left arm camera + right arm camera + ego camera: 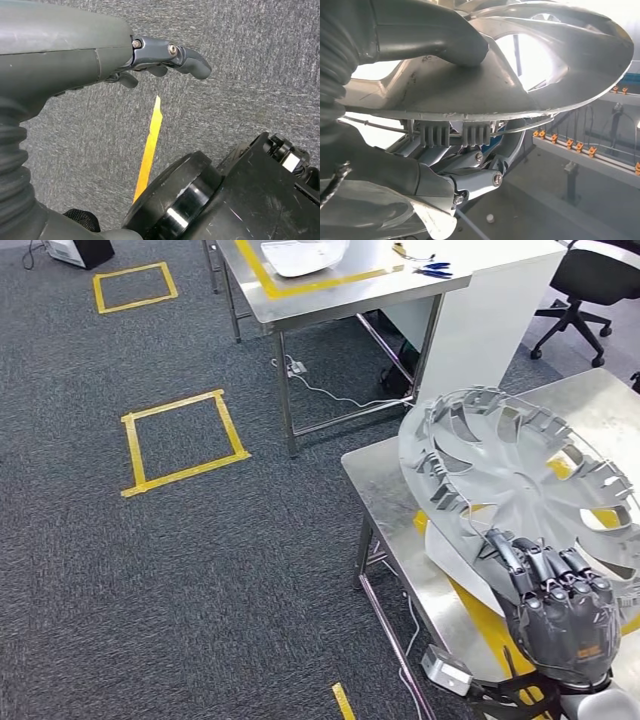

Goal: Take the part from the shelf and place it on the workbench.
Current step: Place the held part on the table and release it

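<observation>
Over near workbench [392,502] corner, right hand [562,610] gripping silver wheel cover [521,465] by rim — thumb on face, fingers [471,177] under clips. Cover looking light, thin, flexy plastic; rim grip seeming safest. Left hand [113,55] hanging empty, fingers loosely extended.

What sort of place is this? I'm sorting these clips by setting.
Probably a workshop or robotics test area. Bare stainless-steel workbenches stand on grey carpet marked with yellow tape squares, and the robot's right hand holds a silver plastic wheel cover over the near bench.
</observation>
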You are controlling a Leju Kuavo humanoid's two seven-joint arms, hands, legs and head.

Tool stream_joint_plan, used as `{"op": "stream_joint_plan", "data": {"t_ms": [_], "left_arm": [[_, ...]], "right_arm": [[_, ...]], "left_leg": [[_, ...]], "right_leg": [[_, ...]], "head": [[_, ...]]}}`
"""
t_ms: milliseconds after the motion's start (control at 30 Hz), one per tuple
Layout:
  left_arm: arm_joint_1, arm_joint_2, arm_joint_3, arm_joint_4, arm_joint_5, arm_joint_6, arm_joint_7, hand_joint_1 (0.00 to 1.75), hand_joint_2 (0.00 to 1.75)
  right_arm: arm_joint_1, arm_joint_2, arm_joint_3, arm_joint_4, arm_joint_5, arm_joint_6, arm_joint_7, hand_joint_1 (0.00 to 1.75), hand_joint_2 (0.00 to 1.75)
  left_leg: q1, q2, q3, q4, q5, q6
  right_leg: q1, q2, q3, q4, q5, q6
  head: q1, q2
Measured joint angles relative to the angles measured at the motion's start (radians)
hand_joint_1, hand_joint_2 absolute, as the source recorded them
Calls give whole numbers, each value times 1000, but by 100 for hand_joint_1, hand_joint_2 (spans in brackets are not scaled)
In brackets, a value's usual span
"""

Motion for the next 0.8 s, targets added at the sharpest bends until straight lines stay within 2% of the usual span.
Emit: {"op": "stream_joint_plan", "data": {"t_ms": [233, 367, 400, 467, 533, 567, 600, 633, 667, 733, 767, 800], "left_arm": [[0, -2, -3, 0, 2, 0, 7, 0, 175], [2, 1, -17, 0, 13, 7, 22, 0, 175], [2, 1, -21, 0, 14, 9, 24, 0, 175], [3, 1, -26, -1, 18, 14, 26, 0, 175], [3, 1, -32, -2, 21, 17, 27, 0, 175], [3, 1, -35, -2, 23, 17, 27, 0, 175], [2, 1, -39, -2, 26, 18, 27, 0, 175], [2, 1, -43, -2, 28, 18, 27, 0, 175], [2, 1, -46, -2, 31, 19, 27, 0, 175], [1, 5, -49, -1, 37, 21, 27, 0, 175], [1, 6, -51, 0, 40, 23, 25, 0, 175], [0, 8, -52, 2, 43, 26, 22, 0, 175]], "right_arm": [[2, 0, -6, -2, 0, 0, 0, 175, 175], [5, 0, -7, -8, 2, 2, 0, 175, 175], [7, 0, -7, -11, 2, 2, 0, 175, 175], [8, 1, -8, -15, 0, 2, 0, 175, 175], [8, 1, -8, -15, -1, 3, -1, 175, 175], [9, 2, -8, -15, -2, 4, -2, 175, 175], [9, 2, -8, -15, -3, 4, -2, 175, 175], [10, 2, -8, -15, -5, 4, -3, 175, 175], [11, 3, -8, -14, -8, 4, -3, 175, 175], [13, 6, -8, -14, -12, 5, -4, 175, 175], [13, 8, -8, -13, -14, 5, -5, 175, 175], [13, 11, -8, -14, -16, 6, -6, 175, 175]], "left_leg": [[-1, 0, 0, 1, 0, 1], [-5, 3, 7, -4, 0, 19], [-3, 8, 15, -16, 5, 22], [2, 23, 33, -44, 17, 28], [4, 41, 42, -55, 19, 29], [6, 51, 43, -55, 18, 27], [8, 62, 43, -55, 17, 23], [11, 73, 44, -54, 14, 17], [16, 83, 44, -51, 11, 9], [22, 103, 45, -39, 0, -14], [23, 111, 47, -31, -8, -25], [23, 117, 51, -26, -13, -34]], "right_leg": [[-1, 0, 0, -1, 0, 0], [-5, 6, 5, -7, 3, 12], [-5, 0, 4, -6, 1, 14], [-6, -26, -15, 37, -31, 24], [-16, -52, -68, 150, -92, 38], [-23, -56, -97, 207, -114, 46], [-31, -59, -114, 239, -121, 54], [-39, -63, -112, 233, -110, 64], [-47, -71, -87, 186, -82, 74], [-61, -111, -14, 57, -33, 96], [-63, -126, 11, 19, -23, 95], [-63, -134, 20, 7, -24, 87]], "head": [[0, 0], [0, 0], [0, 0], [4, 0], [8, 0], [8, 0], [8, 0], [8, 0], [8, 0], [9, 0], [8, 0], [6, 0]]}}
